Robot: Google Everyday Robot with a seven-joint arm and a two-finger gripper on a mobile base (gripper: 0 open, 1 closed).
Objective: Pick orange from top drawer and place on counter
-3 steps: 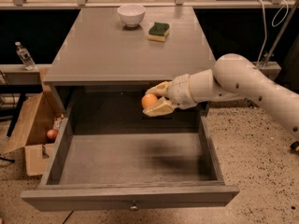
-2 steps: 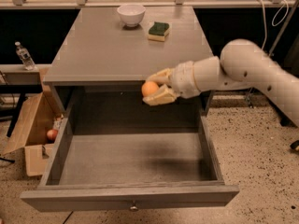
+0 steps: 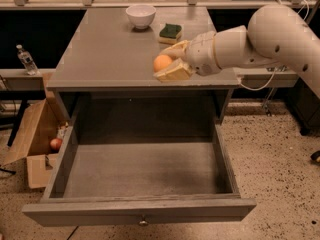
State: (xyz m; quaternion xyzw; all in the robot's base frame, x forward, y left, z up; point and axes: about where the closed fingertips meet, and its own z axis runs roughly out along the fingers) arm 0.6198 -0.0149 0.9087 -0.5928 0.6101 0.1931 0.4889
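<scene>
Since a second ago your gripper [image 3: 164,64] has come up out of the drawer mouth, and it now sits over the front strip of the counter [image 3: 105,54], a bit right of centre. It's clamped on the orange [image 3: 161,62], with one tan finger above the fruit and one below, so the orange is off the drawer and up above counter level. The lower finger isn't resting on the surface but is held clear above it. The white arm [image 3: 270,34] reaches in from the right side.

The top drawer [image 3: 140,211] is pulled all the way out toward you, with its little round knob [image 3: 143,222] in the middle of the front panel.

At the back of the counter you've got a white bowl [image 3: 140,15] and, just to its right, a green and yellow sponge [image 3: 170,31], both well apart from the gripper. Off to the left on the floor there's an open cardboard box [image 3: 30,139] with a reddish fruit [image 3: 55,144] in it, and a water bottle [image 3: 26,59] stands on a ledge further back.
</scene>
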